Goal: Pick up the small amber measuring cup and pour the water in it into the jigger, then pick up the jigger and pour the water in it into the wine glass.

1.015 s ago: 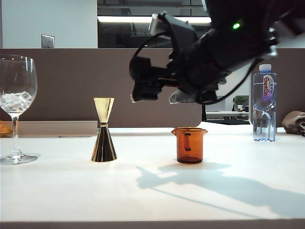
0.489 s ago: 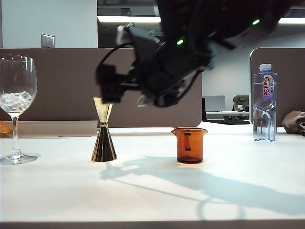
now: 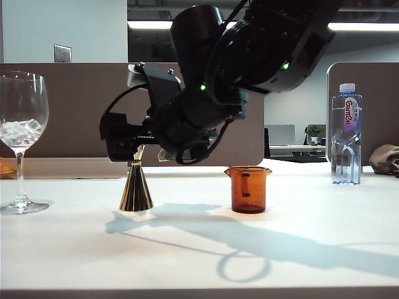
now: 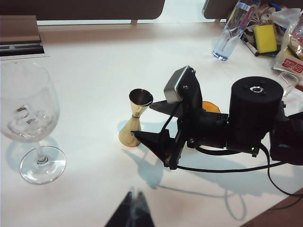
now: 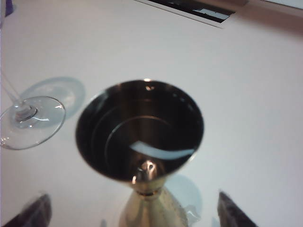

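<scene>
Your right arm has swung over from above the small amber measuring cup (image 3: 247, 189) to the jigger (image 3: 136, 189), and it has dropped lower too. The right gripper (image 4: 152, 120) now sits at the jigger, with its jaws spread wide, one dark finger (image 4: 163, 108) on each side of the narrow middle. You can see a gap on both sides, so it does not hold the jigger. I cannot tell if a finger brushes it.

The jigger stands straight up on the white table (image 3: 199, 249), wide gold cone at the bottom, open cup at the top. Its long way runs up and down. The right wrist view looks right down into its dark open mouth.

The amber cup stands upright too, near the jigger, with its spout pointing toward it. The wine glass (image 3: 20, 142) stands far off to the side, upright, with ice-like lumps in its bowl.

Your left gripper (image 4: 131, 213) hangs high above the table edge. Only a dark tip shows, and the gripper is shut, holding nothing.

A water bottle (image 3: 346, 134) at the back has a label that looks like "GanTen".
</scene>
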Robot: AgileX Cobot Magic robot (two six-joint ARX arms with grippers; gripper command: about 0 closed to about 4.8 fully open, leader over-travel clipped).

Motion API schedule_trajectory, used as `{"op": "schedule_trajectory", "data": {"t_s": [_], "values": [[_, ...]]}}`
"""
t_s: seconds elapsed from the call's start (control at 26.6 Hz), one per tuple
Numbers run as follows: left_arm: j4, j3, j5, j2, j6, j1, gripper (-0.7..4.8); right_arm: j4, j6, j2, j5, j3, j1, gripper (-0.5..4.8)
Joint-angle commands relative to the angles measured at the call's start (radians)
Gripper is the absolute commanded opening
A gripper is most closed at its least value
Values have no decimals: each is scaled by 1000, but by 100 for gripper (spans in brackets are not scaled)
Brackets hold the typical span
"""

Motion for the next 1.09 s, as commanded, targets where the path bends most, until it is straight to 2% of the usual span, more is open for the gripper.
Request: {"op": "schedule_trajectory", "data": {"t_s": [0.04,0.49,0.56,0.75,0.83,0.9,1.09], "values": [[12,3,3,0,1,0,-2,21,-1,12,-6,15,3,479],[12,3,3,0,1,0,-2,27,0,79,-6,72,-13,479],[12,3,3,0,1,0,-2,50,0,93,-7,77,-20,422],[12,3,3,0,1,0,-2,106,4,105,-6,77,-24,416],[12,3,3,0,1,0,-2,127,6,111,-7,78,-23,356],[12,3,3,0,1,0,-2,129,7,111,-6,78,-23,322],[12,3,3,0,1,0,-2,134,7,113,-6,78,-23,322]]}}
